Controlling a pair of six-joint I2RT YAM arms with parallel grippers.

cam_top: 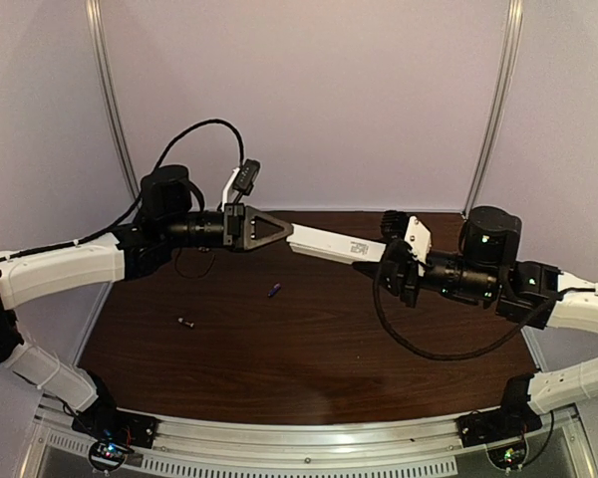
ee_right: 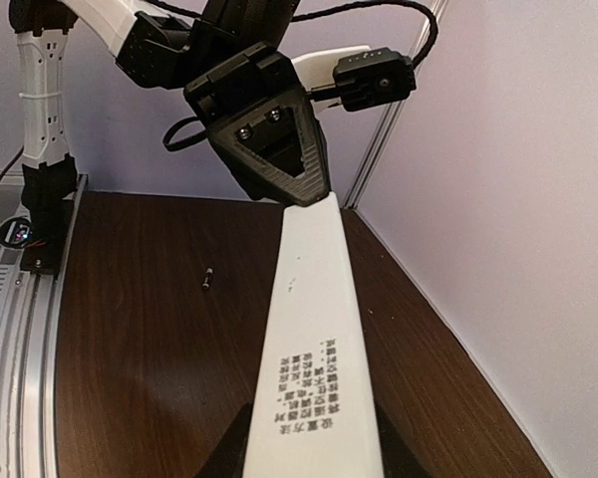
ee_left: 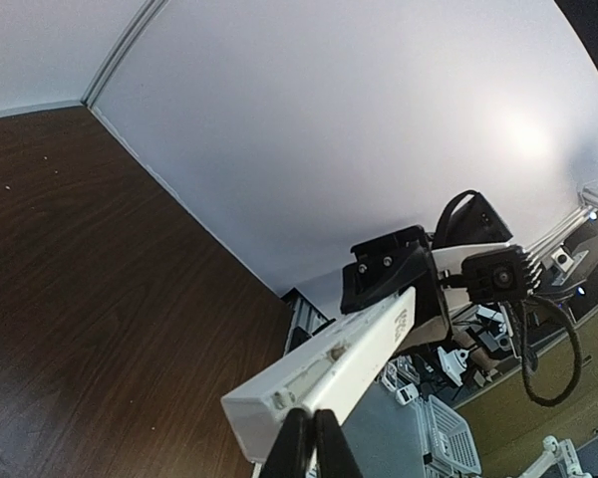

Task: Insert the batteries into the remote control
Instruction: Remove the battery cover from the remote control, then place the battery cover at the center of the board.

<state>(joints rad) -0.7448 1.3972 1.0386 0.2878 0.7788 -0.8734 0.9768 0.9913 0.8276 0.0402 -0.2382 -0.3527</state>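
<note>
the remote (cam_top: 331, 245) was clenched end to end, seemingly, by left claw (cam_top: 282, 231) and right claw (cam_top: 374, 265); the batteries (cam_top: 273, 291) were seen beneath, nearer the left.

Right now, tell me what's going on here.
Both arms hold the white remote control above the table between them: the left gripper pinches one end, the right gripper the other. The bluish battery and the dark battery lie loose on the table, apart, neither loaded yet.
</note>
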